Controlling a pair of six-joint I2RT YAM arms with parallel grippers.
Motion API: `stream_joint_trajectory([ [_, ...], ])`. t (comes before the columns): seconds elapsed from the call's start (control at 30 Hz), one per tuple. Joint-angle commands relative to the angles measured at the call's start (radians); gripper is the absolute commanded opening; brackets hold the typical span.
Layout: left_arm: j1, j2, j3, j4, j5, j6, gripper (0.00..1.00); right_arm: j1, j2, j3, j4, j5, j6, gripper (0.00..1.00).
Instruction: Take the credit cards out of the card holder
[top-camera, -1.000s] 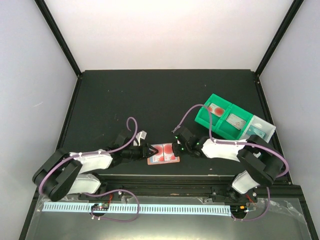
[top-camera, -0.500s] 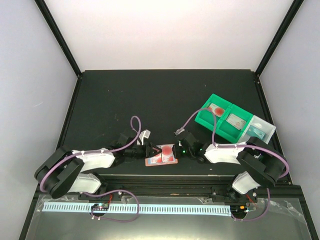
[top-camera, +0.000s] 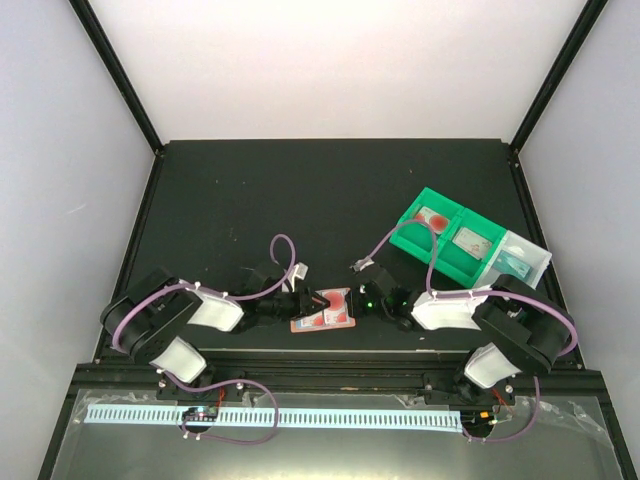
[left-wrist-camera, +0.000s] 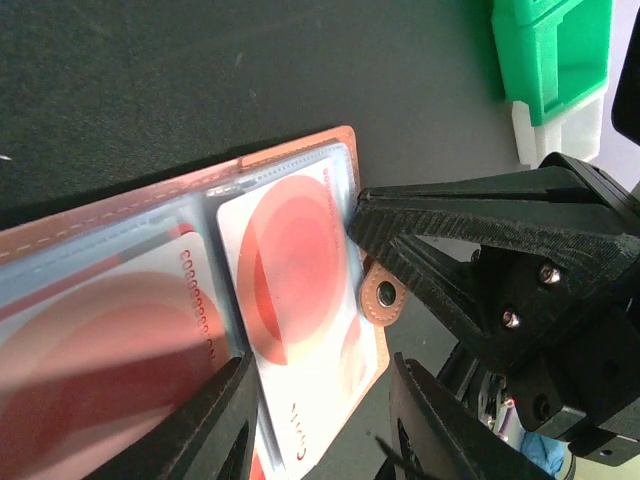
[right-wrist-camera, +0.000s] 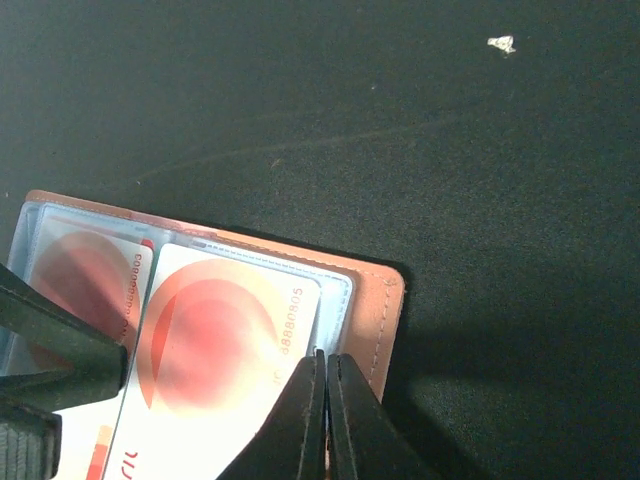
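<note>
- Only your top view showed the pale walls (top-camera: 60, 150) around the dark desk (top-camera: 250, 200).
- Green bins (top-camera: 440, 235) stood at its right.
- The card holder (top-camera: 325, 310) lay open near the front edge, between both arms.
- Your left tool (left-wrist-camera: 320, 375) stood apart, straddling it.
- Your right tool (right-wrist-camera: 325, 365) was pressed together at a credit card (right-wrist-camera: 220, 350) edge, which only the wrist views showed.

cards (right-wrist-camera: 230, 350) in card holder (right-wrist-camera: 385, 300), bins (top-camera: 450, 265) behind to its right
</note>
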Motion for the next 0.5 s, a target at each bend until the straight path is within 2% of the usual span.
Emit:
stream_joint_trajectory([
  [0.0, -0.009, 0.037, 0.018, -0.012, -0.041, -0.001, 0.39, 0.021, 0.046, -0.043, -0.062, -0.068, 0.019, 0.04],
  [0.47, -0.014, 0.014, 0.018, -0.087, -0.108, -0.004, 0.4, 0.021, 0.084, -0.049, -0.028, -0.086, 0.029, 0.01],
])
